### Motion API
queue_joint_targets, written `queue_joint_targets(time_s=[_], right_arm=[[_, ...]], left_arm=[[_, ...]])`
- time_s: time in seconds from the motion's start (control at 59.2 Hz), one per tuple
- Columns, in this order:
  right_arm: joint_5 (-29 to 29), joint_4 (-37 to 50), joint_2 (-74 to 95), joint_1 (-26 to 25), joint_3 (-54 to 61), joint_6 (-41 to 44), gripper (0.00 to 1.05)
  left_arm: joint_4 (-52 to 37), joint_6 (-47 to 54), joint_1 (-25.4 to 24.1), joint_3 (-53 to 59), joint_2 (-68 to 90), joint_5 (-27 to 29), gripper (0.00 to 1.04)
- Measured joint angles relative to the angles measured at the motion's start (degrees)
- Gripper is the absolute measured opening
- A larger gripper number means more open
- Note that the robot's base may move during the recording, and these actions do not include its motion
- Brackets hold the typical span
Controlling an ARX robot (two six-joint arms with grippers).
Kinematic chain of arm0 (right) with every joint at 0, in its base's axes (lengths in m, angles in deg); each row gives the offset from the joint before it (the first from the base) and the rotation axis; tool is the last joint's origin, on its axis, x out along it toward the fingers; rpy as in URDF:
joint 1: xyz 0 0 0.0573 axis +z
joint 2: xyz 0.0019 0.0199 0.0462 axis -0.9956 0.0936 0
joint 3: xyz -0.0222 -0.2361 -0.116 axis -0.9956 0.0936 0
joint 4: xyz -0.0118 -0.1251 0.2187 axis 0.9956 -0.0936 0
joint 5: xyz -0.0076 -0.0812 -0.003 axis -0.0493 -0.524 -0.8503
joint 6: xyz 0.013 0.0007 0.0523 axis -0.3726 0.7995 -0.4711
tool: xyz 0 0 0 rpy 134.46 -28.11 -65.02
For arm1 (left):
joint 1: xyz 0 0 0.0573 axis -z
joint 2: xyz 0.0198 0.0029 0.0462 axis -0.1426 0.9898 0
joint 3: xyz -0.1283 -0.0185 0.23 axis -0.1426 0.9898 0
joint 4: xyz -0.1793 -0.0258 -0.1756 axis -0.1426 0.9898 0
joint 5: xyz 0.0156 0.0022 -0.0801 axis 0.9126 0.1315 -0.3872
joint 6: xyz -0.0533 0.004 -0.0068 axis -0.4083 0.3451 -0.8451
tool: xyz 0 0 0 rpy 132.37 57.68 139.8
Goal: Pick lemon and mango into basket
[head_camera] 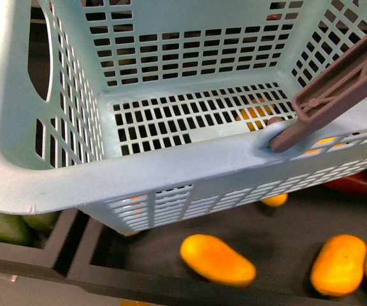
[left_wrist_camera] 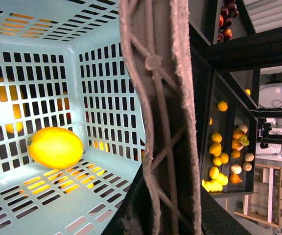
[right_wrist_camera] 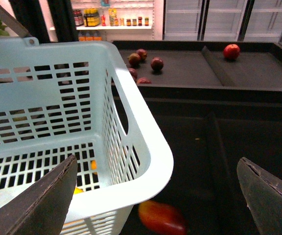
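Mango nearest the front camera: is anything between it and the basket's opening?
Yes. The mango lies below the raised basket, so the basket's near wall and rim stand between. The handle crosses the opening's right corner; the rest looks open.

basket (head_camera: 171,167): light teal all over; walls and floor carry a regular grid of small rectangular slots.
handle (head_camera: 343,83): brown-grey, with a criss-cross rib pattern.
lemon (left_wrist_camera: 55,147): bright plain yellow, no markings.
mango (head_camera: 217,259): orange-yellow, smooth and unmarked; its neighbour (head_camera: 338,264) is a deeper orange.
oval fruits (head_camera: 8,227): dark green.
apple (right_wrist_camera: 231,51): red.
display tray (head_camera: 285,229): dark grey to black, plain.
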Motion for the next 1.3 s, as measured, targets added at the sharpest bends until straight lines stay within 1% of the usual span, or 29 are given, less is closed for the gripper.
queue_joint_targets(time_s=[0.253,0.27,0.287,0.304,0.321,0.355,0.372,0.405,0.473,0.507,0.557,0.591,0.642,0.676,0.726,0.76,0.794,0.844,0.895,0.929,1.148,1.3], right_arm=[[0.17,0.0,0.0,0.02,-0.02,0.0,0.96],[-2.19,-2.01,0.59,0.63,-0.61,-0.94,0.96],[-3.26,-4.48,0.98,1.16,-1.44,-2.05,0.96],[-9.27,-9.84,1.9,2.19,-3.45,-4.48,0.96],[-16.15,-18.21,4.26,2.95,-7.1,-8.98,0.96],[-24.72,-28.94,8.63,1.99,-12.04,-16.52,0.96],[-26.6,-31.82,10.29,1.18,-13.35,-18.32,0.96],[-27.87,-33.9,12.55,-0.55,-14.4,-20.76,0.96],[-27.12,-32.17,17.05,-4.48,-15.28,-22.75,0.96],[-26.18,-29.35,20.22,-7.17,-16.11,-22.64,0.96],[-24.94,-25.97,23.74,-9.73,-17.18,-21.51,0.96],[-23.98,-22.38,27.63,-12.22,-18.25,-19.43,0.96],[-23.47,-18.82,31.69,-14.32,-19.26,-16.24,0.96],[-22.12,-15.43,35.95,-16.13,-20.15,-13.38,0.96],[-21.0,-13.35,40.24,-17.44,-21.22,-10.23,0.96],[-18.84,-11.96,45.51,-18.36,-22.47,-6.25,0.96],[-16.44,-11.1,50.45,-18.62,-23.52,-3.15,0.96],[-14.62,-10.14,54.07,-18.51,-24.13,-0.59,0.96],[-11.08,-7.76,60.83,-18.01,-25.44,4.22,0.96],[-10.05,-7.08,63.17,-17.86,-26.03,6.38,0.96],[-6.71,-3.08,79.34,-17.59,-32.26,17.16,0.96],[-5.68,-3.02,85.57,-16.35,-35.69,18.58,0.96]], left_arm=[[0.0,0.63,-0.81,0.0,-0.11,1.46,0.06],[0.0,0.61,-0.81,0.0,-0.11,1.33,0.06],[0.0,0.63,-0.81,0.0,-0.11,1.22,0.06],[0.0,0.57,-0.79,0.0,-0.11,1.11,0.06],[0.0,0.52,-0.79,0.0,-0.11,0.74,0.06],[0.0,0.24,-0.5,0.0,-0.11,0.37,0.06],[0.0,0.26,-0.33,0.0,-0.11,0.28,0.06],[0.0,0.31,-0.07,0.0,-0.11,0.24,0.06],[0.0,0.15,0.04,0.0,-0.02,-0.52,0.06],[0.0,-0.35,0.07,0.0,-0.02,-0.98,0.06],[0.0,-0.48,0.11,0.0,-0.02,-1.07,0.06],[0.0,-0.46,0.2,0.0,-0.02,-0.98,0.06],[0.0,-0.46,0.22,0.0,-0.02,-0.79,0.06],[0.0,-0.42,0.22,0.0,-0.02,-0.63,0.06],[0.0,-0.39,0.2,0.0,-0.02,-0.42,0.06],[0.0,-0.39,0.07,0.0,-0.02,0.09,0.06],[0.0,-0.22,0.0,0.0,-0.02,0.46,0.06],[0.0,0.02,-0.02,0.0,-0.02,0.55,0.06],[0.0,0.2,0.0,0.0,-0.02,0.39,0.06],[0.0,0.11,0.0,0.0,-0.02,0.22,0.06],[0.0,-0.04,0.0,0.0,-0.02,-0.04,0.06],[0.0,-0.04,0.0,0.0,-0.02,-0.02,0.06]])
